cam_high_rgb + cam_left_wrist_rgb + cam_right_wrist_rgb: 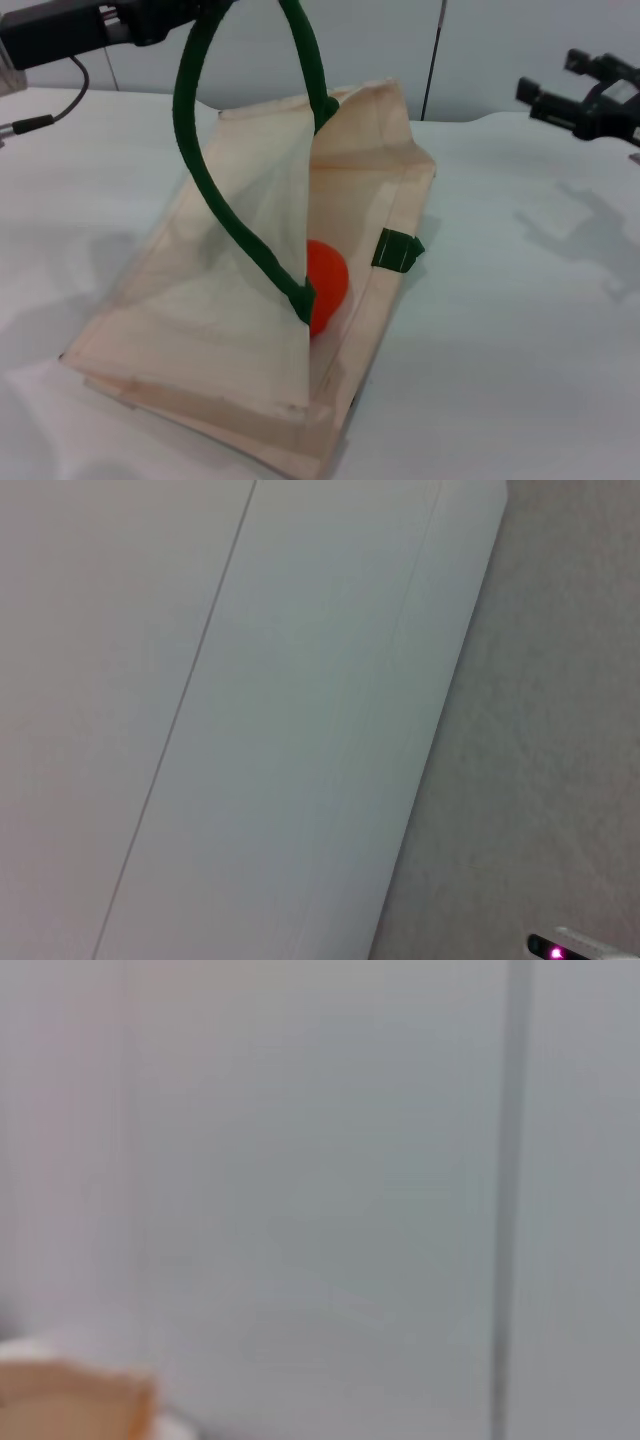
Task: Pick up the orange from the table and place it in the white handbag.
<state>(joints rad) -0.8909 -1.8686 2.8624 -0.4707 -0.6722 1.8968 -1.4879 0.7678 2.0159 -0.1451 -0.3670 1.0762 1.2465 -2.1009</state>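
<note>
The white handbag (230,330) lies on the table (520,330), with its upper side lifted so its mouth gapes toward the right. My left gripper (205,12) is at the top left, shut on a dark green handle (215,190) that it holds up. The orange (328,285) sits inside the open bag, partly hidden by the handle and the cloth. My right gripper (558,82) hovers above the table at the far right, open and empty, well apart from the bag. A corner of the bag (70,1400) shows in the right wrist view.
A small green tab (396,250) sticks out of the bag's right edge. A black cable (40,122) lies at the far left. A pale wall with a dark vertical seam (432,60) stands behind the table.
</note>
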